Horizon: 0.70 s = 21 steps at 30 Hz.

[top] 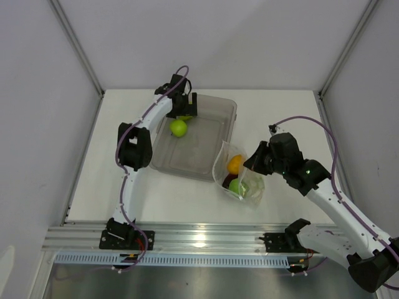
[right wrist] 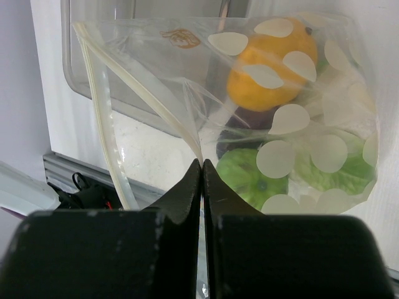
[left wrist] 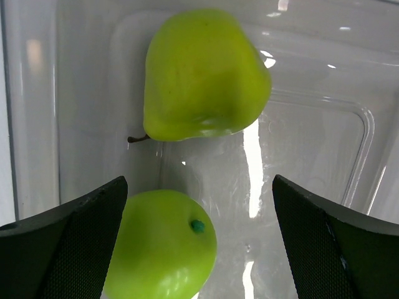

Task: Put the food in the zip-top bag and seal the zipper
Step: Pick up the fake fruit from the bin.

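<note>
In the tray (top: 219,113) lie two green fruits (left wrist: 202,75), the left gripper (left wrist: 199,182) hovering above them, fingers apart. The zip-top bag (right wrist: 156,75) holds one orange fruit (right wrist: 274,68) and a third green fruit (right wrist: 246,177). The right gripper (right wrist: 202,167) is pinched on its edge.

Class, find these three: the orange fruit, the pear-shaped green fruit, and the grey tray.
orange fruit (right wrist: 249,96), right wrist view, its lower left side, seen through the zip-top bag (right wrist: 181,56).
pear-shaped green fruit (left wrist: 202,75), left wrist view, middle of its body.
grey tray (top: 199,149), top external view, bare floor.
</note>
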### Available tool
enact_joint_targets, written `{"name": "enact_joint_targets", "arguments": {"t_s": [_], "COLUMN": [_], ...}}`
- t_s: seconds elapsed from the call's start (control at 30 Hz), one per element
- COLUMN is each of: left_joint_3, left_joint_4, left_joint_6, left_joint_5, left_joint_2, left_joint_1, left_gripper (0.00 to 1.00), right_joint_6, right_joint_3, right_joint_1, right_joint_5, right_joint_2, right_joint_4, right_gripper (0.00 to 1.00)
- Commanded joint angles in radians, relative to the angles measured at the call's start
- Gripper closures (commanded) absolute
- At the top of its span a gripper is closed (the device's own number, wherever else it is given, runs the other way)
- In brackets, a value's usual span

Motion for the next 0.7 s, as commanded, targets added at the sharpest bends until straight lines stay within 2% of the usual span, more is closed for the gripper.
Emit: {"name": "enact_joint_targets", "arguments": {"t_s": [0.0, 0.07, 0.27, 0.67], "left_joint_3": [-0.012, -0.056, -0.332, -0.438], "left_joint_4": [-0.010, -0.004, 0.132, 0.114], "left_joint_6": [-0.032, -0.047, -0.086, -0.106], "left_joint_5": [-0.015, -0.002, -0.044, -0.110], "left_joint_2": [-0.030, -0.047, -0.214, -0.316], "left_joint_1": [-0.001, -0.001, -0.015, -0.079], "left_gripper": [0.00, 0.01, 0.01, 0.00], "right_joint_6": [0.002, 0.005, 0.014, 0.035], "right_joint_3": [0.008, 0.007, 0.004, -0.016], "right_joint_1": [-0.004, -0.004, -0.004, -0.004], "right_joint_5": [-0.012, -0.012, -0.028, -0.029], "right_joint_2": [-0.018, -0.023, -0.027, -0.089], "right_joint_4": [0.025, 0.028, 0.032, 0.013], "right_gripper": [1.00, 1.00, 1.00, 1.00]}}
